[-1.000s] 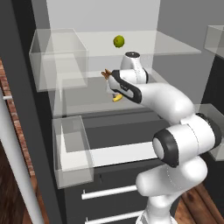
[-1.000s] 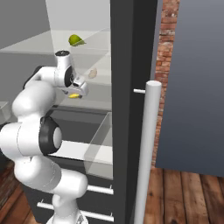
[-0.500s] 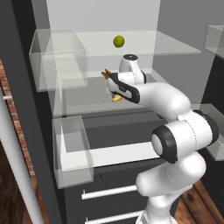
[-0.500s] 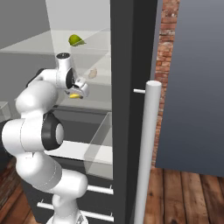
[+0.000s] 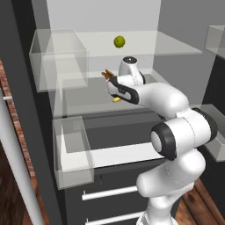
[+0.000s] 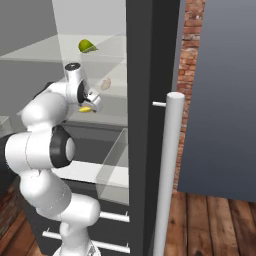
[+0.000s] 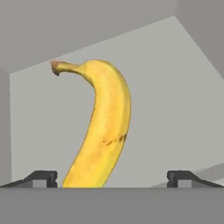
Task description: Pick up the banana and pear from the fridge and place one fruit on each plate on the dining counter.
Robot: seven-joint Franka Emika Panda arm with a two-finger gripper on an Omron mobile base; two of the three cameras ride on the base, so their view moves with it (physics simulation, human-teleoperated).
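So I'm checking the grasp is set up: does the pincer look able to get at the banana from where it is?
Probably yes: the pincer is open, the banana lies between its fingertips, and nothing blocks the way.

The fridge's [image 5: 39,132] upper glass shelf [image 5: 176,46] carries the pear [image 5: 119,41] (yellow-green, near the back wall). On the shelf below [image 5: 83,103] lie the banana [image 7: 101,135] and, well behind it, a brown lumpy food item [image 6: 105,83].

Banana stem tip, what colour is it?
Brownish-orange, while the rest of the banana is bright yellow with small brown flecks. The hand view shows it best.
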